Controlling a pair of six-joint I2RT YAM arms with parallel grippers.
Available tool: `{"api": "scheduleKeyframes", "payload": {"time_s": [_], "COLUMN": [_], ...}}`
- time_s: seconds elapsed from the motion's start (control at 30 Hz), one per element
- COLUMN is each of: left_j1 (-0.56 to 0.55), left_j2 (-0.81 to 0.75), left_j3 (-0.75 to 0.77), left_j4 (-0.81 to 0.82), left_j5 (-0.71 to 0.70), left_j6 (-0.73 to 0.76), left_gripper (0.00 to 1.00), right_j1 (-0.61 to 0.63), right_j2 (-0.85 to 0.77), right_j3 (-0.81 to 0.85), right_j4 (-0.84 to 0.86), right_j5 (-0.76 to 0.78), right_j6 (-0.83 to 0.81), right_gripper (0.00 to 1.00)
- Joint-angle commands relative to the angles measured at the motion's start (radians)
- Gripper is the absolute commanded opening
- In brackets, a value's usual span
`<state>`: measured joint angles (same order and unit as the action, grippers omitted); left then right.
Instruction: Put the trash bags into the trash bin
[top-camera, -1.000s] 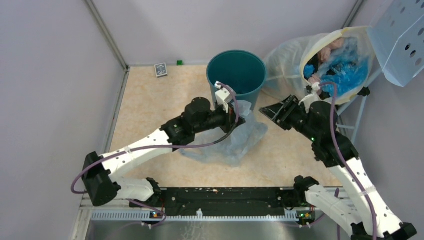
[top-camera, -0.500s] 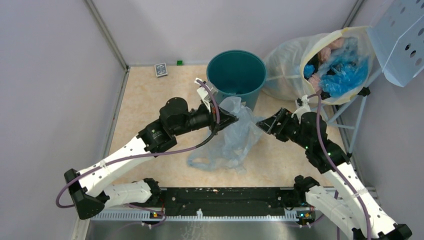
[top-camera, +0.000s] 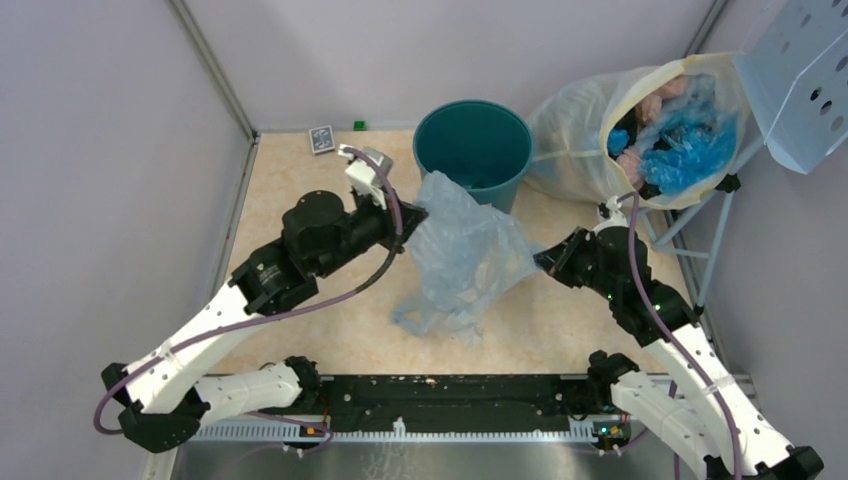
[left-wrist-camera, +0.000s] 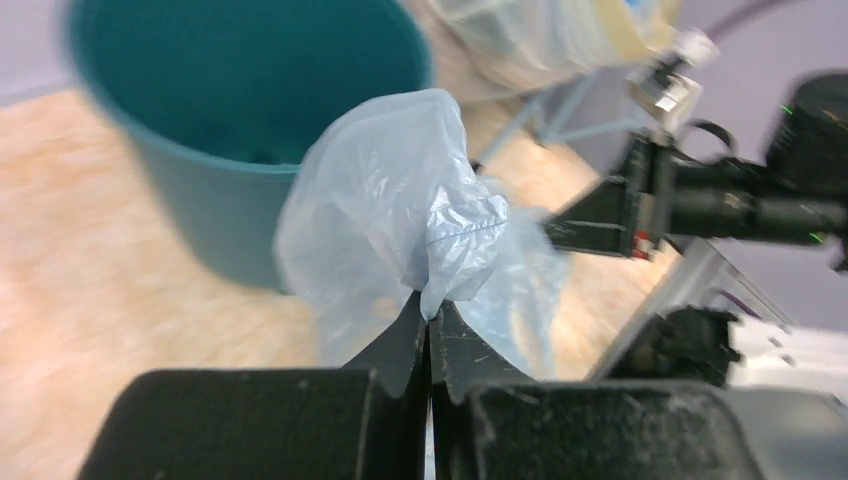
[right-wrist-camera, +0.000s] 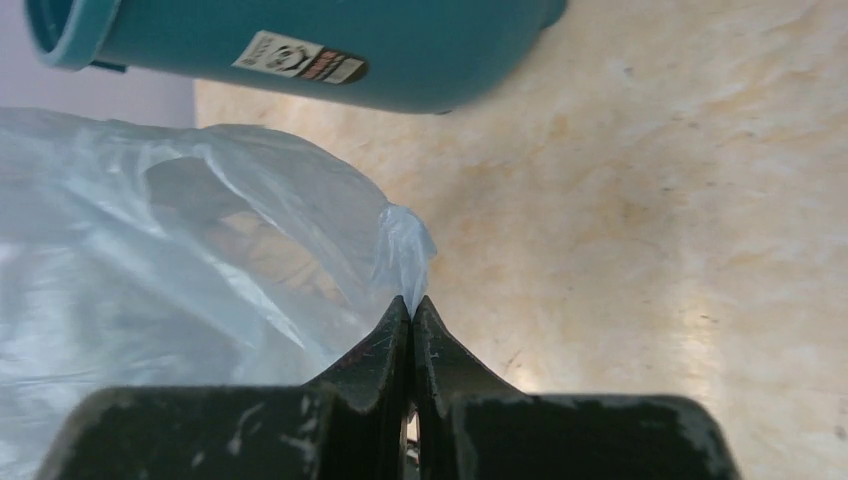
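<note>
the table fills the middle of the top view. at upper right the sack leans on its stand, stuffed with blue and pink things (no part of this job). the bin stands upright at top centre, mouth open, and nothing shows inside it.

the bag hangs at centre frame, just below the bin, spread between the two arms. its upper edge overlaps the bin's near wall in the top view, but i cannot tell whether the two touch. its lower end sags toward the table at lower centre.

the left gripper, left of centre, has its jaws pressed together on a bunched corner of the bag. in the left wrist view the film sprouts straight from the closed jaws. the right gripper, right of centre, pinches a twisted corner the same way, jaws tight on it.

by my reading the pick-up is done and the bag is held up by two corners. no part of it is inside the bin yet. what is left is to carry it over the rim, lower it in and let go.

a small card lies at the table's far edge, upper left of the bin.
</note>
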<state>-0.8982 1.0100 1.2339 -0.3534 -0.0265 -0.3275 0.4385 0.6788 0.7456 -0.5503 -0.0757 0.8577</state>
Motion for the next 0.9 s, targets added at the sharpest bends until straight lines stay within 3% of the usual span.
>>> {"api": "scheduleKeyframes", "payload": {"time_s": [0.0, 0.2, 0.43, 0.63, 0.8, 0.87], "left_j1": [0.031, 0.052, 0.076, 0.084, 0.085, 0.085], "left_j2": [-0.058, -0.089, -0.087, -0.083, -0.061, -0.023], "left_j3": [0.072, 0.047, 0.049, 0.073, 0.136, 0.182], "left_j4": [-0.178, -0.224, -0.256, -0.215, -0.225, -0.290], "left_j5": [-0.288, -0.403, -0.479, -0.329, -0.179, -0.205], "left_j6": [0.028, 0.047, 0.049, 0.034, -0.028, -0.066], "left_gripper": [0.00, 0.00, 0.00, 0.00, 0.00, 0.00], "right_j1": [0.007, 0.007, 0.008, 0.007, 0.009, 0.008], "right_j2": [-0.051, -0.082, -0.152, -0.214, -0.170, -0.140], "right_j3": [-0.025, -0.060, -0.036, 0.020, 0.150, 0.222], "right_j4": [-0.095, -0.141, -0.272, -0.241, -0.268, -0.317], "right_j5": [0.211, 0.311, 0.540, 0.506, 0.433, 0.449], "right_j6": [-0.042, -0.053, 0.049, -0.041, -0.136, -0.149], "right_gripper": [0.00, 0.01, 0.01, 0.01, 0.01, 0.01]}}
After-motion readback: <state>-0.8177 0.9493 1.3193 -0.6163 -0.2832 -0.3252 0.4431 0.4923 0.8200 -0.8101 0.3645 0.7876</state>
